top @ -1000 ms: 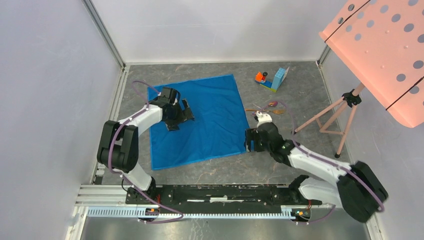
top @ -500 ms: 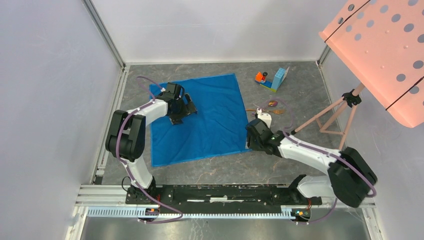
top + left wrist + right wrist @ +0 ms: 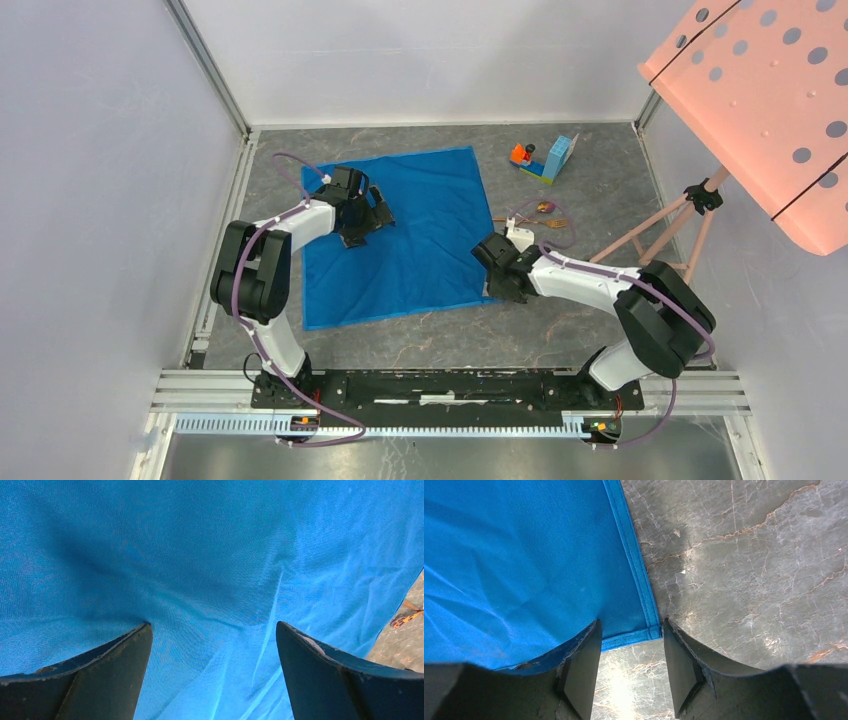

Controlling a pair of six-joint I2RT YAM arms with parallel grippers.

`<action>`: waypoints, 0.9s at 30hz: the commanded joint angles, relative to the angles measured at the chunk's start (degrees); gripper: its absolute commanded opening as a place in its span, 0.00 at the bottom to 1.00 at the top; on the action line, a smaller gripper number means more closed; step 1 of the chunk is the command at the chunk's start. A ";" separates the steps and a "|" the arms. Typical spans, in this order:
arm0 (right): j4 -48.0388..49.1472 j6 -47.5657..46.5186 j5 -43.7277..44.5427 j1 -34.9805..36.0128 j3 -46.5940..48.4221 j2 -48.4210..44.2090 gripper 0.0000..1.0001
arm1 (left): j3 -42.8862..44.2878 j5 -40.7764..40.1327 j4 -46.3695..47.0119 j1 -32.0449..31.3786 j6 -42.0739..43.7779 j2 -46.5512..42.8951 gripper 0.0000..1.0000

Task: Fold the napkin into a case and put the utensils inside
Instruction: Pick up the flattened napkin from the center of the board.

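Right gripper [image 3: 493, 277]: lowered and turned at the lower right corner of the napkin [image 3: 425, 235]; fingers now either side of the hem.
Right arm elbow [image 3: 665, 315]: drawn in from lower right toward centre.
Left gripper [image 3: 362, 215]: shifted slightly up-frame, upper left of cloth.

The grey marbled counter [image 3: 440, 340] carries a bright blue napkin [image 3: 430, 230] spread flat just left of its middle. The copper-gold utensils [image 3: 545, 210] lie on bare stone at two o'clock, a toy block piece [image 3: 548, 160] at one o'clock. A pink tripod stand [image 3: 665, 240] stands at three o'clock.
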 commanded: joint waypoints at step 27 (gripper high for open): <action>-6.33 5.48 2.65 1.42 -1.70 2.13 0.60 | -2.75 -1.31 1.86 -0.07 0.73 -1.12 1.00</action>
